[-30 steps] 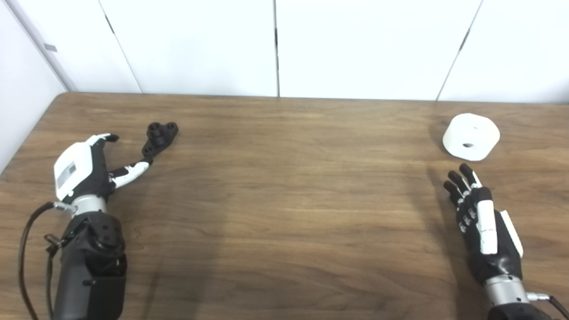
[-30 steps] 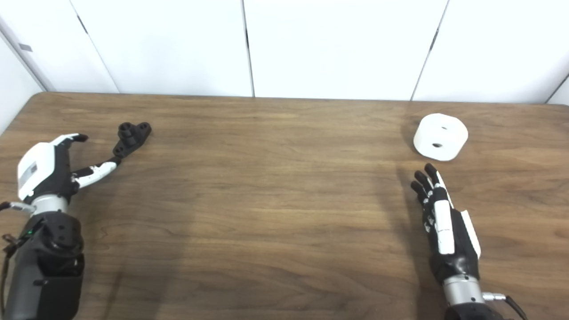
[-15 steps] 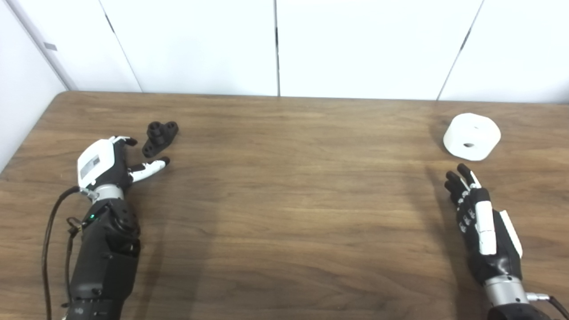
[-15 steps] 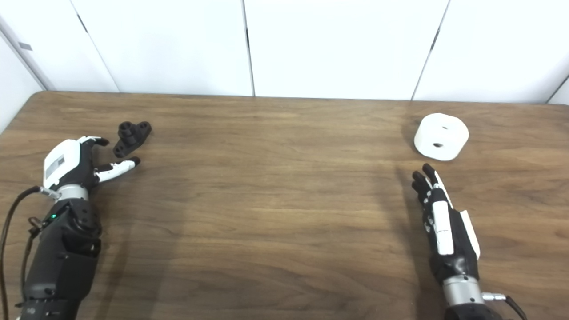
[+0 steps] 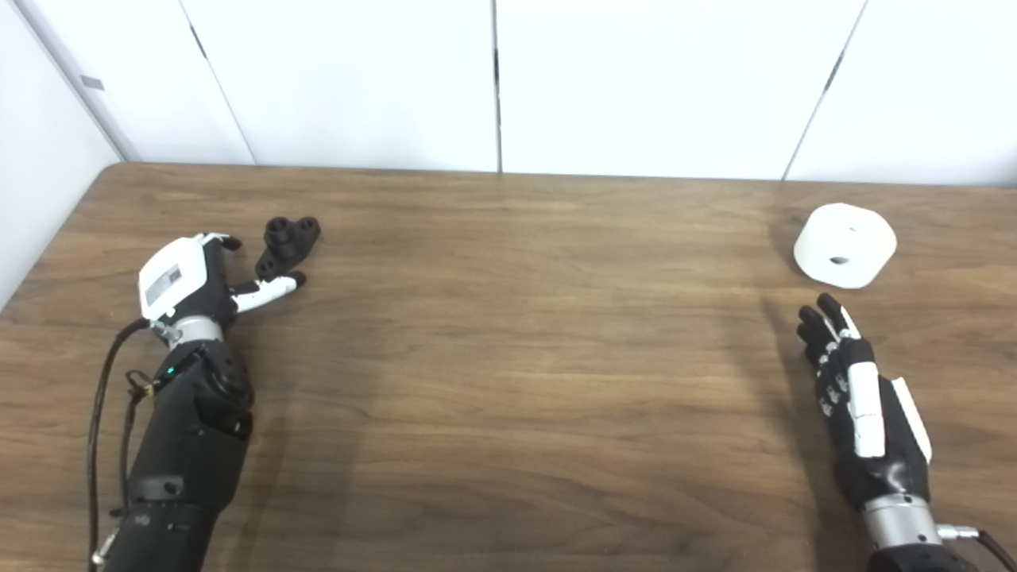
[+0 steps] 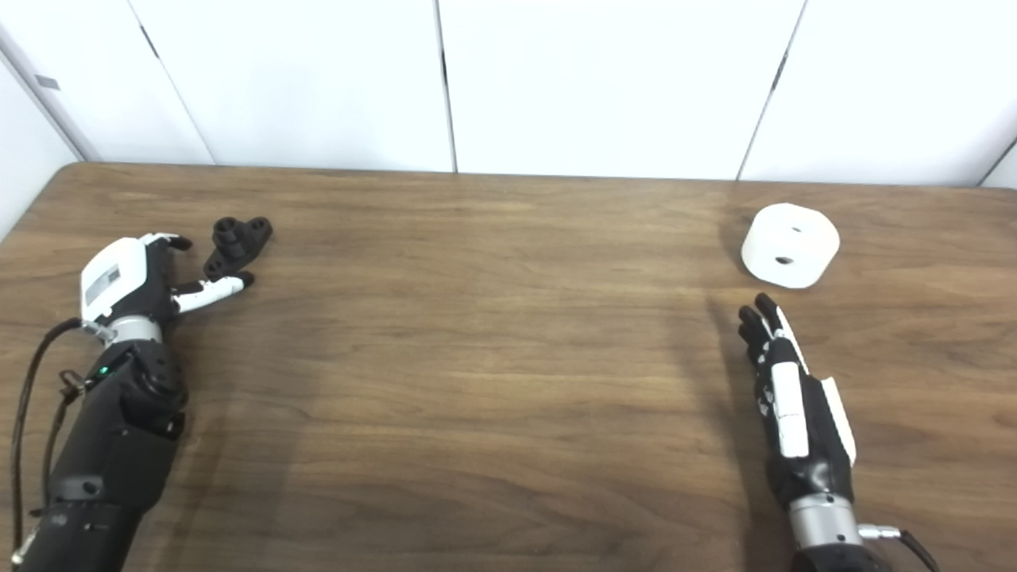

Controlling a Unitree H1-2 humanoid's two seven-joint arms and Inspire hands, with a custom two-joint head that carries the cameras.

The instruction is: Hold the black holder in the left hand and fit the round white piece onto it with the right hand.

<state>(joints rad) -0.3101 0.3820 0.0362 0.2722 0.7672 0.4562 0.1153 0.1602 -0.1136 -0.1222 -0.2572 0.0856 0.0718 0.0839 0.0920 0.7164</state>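
Brown wood-grain table (image 5: 508, 357) fills the view. Nearest, at about four o'clock, the right hand (image 5: 862, 413) lies low over the wood, thumb side turned up, its fingers (image 5: 818, 322) stretched out straight and close together, pointing toward eleven o'clock and holding nothing. Across at nine o'clock the left hand (image 5: 187, 278) sits at the end of its dark forearm, spread wide and empty: its thumb (image 5: 270, 290) reaches toward three o'clock, just beneath the black holder (image 5: 288, 242), while the other fingers (image 5: 222, 241) curl on the holder's nine o'clock side (whether any tip actually touches it cannot be told). That holder rests on the table at ten o'clock. Farther back, at two o'clock, the round white piece (image 5: 844, 244) sits on the wood with a small hole showing, just beyond the right fingertips. Beyond the far edge stand white wall panels (image 5: 636, 79).
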